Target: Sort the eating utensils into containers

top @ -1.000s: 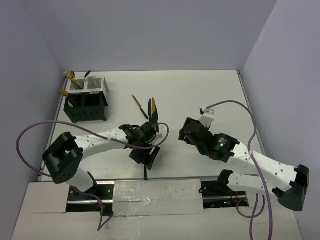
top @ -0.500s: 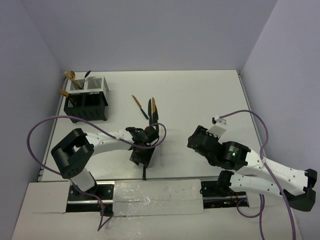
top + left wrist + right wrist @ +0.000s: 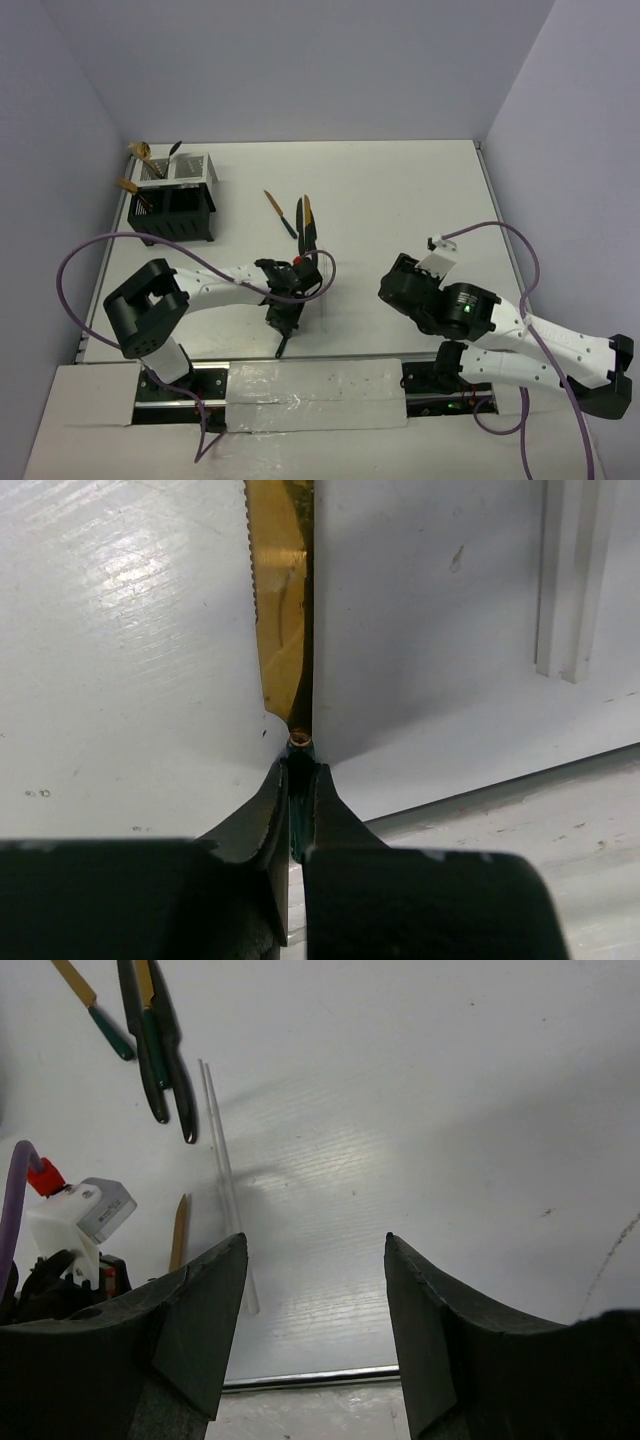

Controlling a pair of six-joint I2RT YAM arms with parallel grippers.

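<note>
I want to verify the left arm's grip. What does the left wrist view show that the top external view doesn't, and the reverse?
Only the left wrist view: the saw-toothed edge of the gold-bladed, dark-handled knife, and the left gripper shut on its handle just behind the blade. Only the top external view: the black box-shaped caddy with perforated silver panels holding a few standing utensils, loose utensils mid-table, and the right arm. Both: the left gripper, the knife and the white table.
</note>
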